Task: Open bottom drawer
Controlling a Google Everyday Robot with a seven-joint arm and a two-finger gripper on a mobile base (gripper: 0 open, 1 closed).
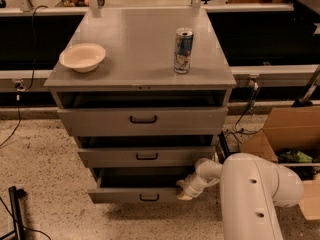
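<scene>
The grey cabinet (140, 64) has three drawers, all pulled out a little. The bottom drawer (132, 194) is the lowest, with a flat grey front and a small black bar handle (149, 198); it stands out from the cabinet and its dark interior shows above the front. My gripper (184, 190) is at the right end of the bottom drawer's front, touching its top edge. My white arm (250, 194) reaches in from the lower right.
A cream bowl (82, 57) and a drinks can (183, 50) stand on the cabinet top. A cardboard box (287, 134) sits on the floor at the right. Cables (240, 129) lie beside the cabinet. A black stand (17, 214) is at the lower left.
</scene>
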